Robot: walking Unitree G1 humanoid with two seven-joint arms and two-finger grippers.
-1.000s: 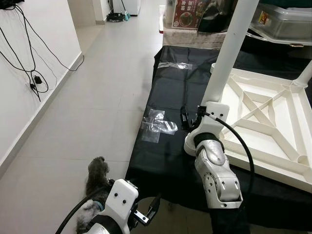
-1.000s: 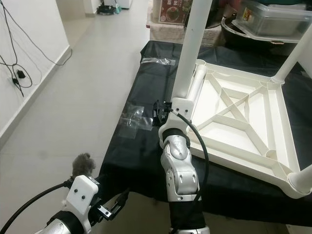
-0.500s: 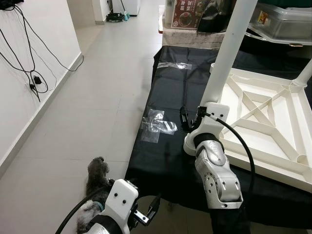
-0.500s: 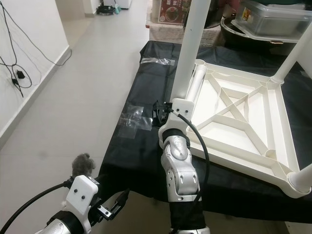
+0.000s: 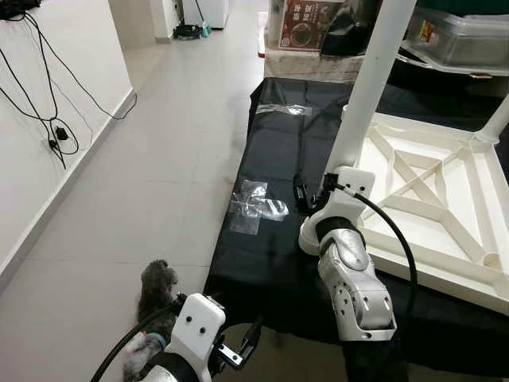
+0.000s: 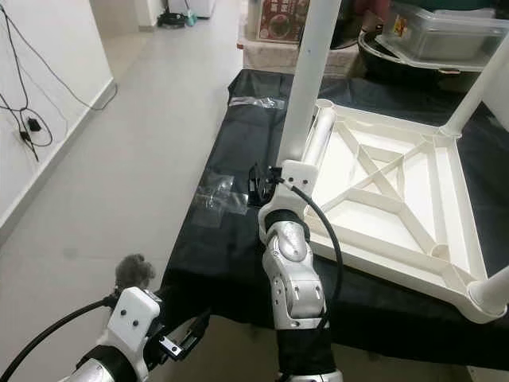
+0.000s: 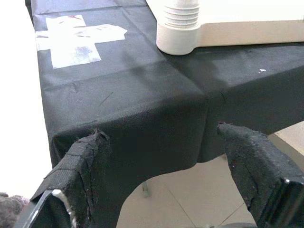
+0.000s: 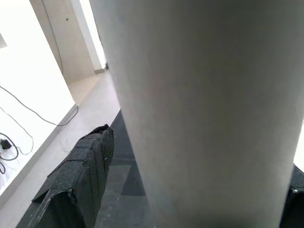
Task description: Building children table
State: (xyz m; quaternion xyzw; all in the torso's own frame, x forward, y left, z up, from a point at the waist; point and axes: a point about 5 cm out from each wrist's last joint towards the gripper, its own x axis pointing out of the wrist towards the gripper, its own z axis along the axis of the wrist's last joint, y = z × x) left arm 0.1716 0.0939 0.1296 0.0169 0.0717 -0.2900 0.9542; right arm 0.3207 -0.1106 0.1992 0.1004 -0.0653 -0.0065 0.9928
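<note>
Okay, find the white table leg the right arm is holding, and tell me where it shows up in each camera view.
Left eye view: the white table leg rises from the centre to the top edge.
Right eye view: it stands just right of centre, running to the top.
Left wrist view: I can't tell; a ribbed white socket on the upturned tabletop is seen.
Right wrist view: it is a broad white column beside one black finger.
Shared landmark: the black cloth.

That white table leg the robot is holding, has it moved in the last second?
No: the white table leg has stayed still against the tabletop frame.
</note>
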